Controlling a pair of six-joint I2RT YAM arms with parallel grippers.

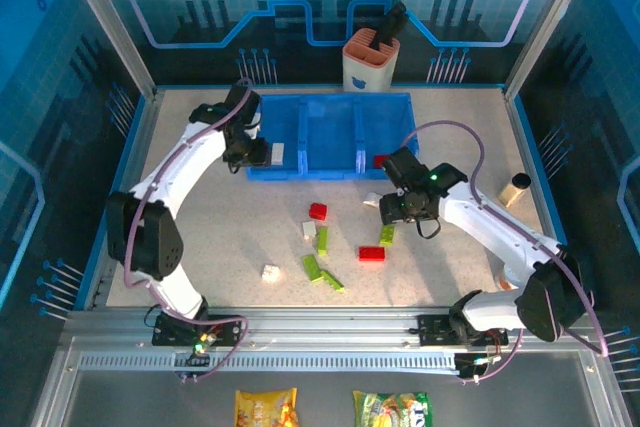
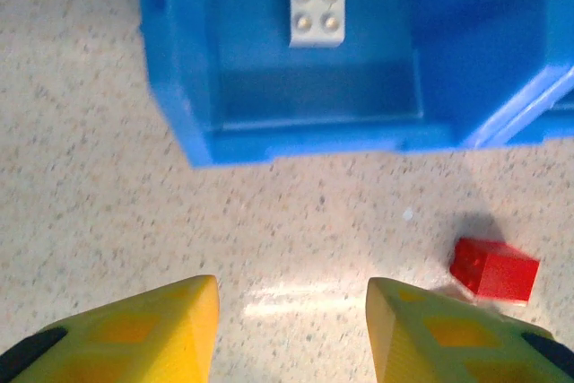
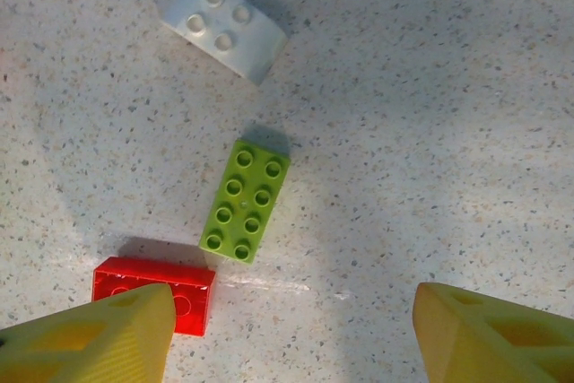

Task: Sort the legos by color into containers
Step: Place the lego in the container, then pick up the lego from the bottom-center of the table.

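Viewing the scene from above, the blue tray sits at upper centre of the frame, its three compartments side by side. A white brick lies in the left compartment and a red brick in the right one. Loose legos in red, lime green and white are scattered on the table below the tray. The left gripper hangs at the tray's lower left corner. In its wrist view the yellow fingers stand moderately apart, nothing between them, over bare table. The right gripper hangs below the tray's right end. In its wrist view the wide fingers are empty, framing a green brick at centre, a curved white piece at upper left and a low red brick at lower left, partly behind one finger.
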